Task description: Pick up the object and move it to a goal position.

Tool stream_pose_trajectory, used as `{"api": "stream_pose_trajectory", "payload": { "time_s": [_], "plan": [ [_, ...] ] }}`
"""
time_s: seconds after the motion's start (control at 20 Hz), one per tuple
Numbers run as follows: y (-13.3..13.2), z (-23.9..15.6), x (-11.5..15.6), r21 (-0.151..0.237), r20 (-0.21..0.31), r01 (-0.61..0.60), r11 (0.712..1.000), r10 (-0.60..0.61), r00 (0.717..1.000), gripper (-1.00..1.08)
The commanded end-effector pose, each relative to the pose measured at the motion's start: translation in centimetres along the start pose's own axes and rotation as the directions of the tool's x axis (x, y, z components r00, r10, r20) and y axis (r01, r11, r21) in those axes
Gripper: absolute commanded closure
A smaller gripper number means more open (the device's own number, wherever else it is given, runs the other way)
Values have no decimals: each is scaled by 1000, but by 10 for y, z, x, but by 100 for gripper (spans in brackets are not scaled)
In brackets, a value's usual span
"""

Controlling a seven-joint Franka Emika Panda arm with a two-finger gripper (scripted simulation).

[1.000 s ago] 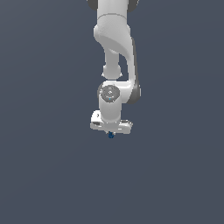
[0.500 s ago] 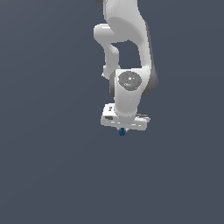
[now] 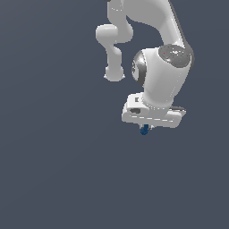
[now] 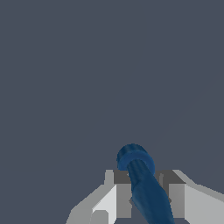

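The fingers (image 4: 144,199) are closed snugly on the dark blue object (image 4: 142,183), whose rounded end pokes out beyond their tips.

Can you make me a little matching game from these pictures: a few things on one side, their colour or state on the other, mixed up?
Things:
1. object
2. fingers
3. arm
4. background

Colour or state:
A. plain grey-blue, nothing else showing
B. dark blue, sticking out past the fingers
C. white, bent over the scene
D. grey, closed on either side of the object

Pairs: 1-B, 2-D, 3-C, 4-A
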State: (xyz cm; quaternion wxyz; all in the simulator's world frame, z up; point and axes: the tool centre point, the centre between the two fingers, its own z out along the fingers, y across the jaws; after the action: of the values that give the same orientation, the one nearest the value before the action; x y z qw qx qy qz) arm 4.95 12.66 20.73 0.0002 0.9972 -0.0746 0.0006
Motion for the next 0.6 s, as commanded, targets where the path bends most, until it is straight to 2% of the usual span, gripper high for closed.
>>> {"api": "stream_pose_trajectory", "payload": {
  "time_s": [0.0,0.25,0.55],
  "plan": [
    [-17,-19,3,-1,1,-1,1000,1,1000,108],
    [-40,-44,9,0,1,-1,1000,1,1000,108],
    [-56,-61,13,0,1,-1,1000,1,1000,108]
  ]
}}
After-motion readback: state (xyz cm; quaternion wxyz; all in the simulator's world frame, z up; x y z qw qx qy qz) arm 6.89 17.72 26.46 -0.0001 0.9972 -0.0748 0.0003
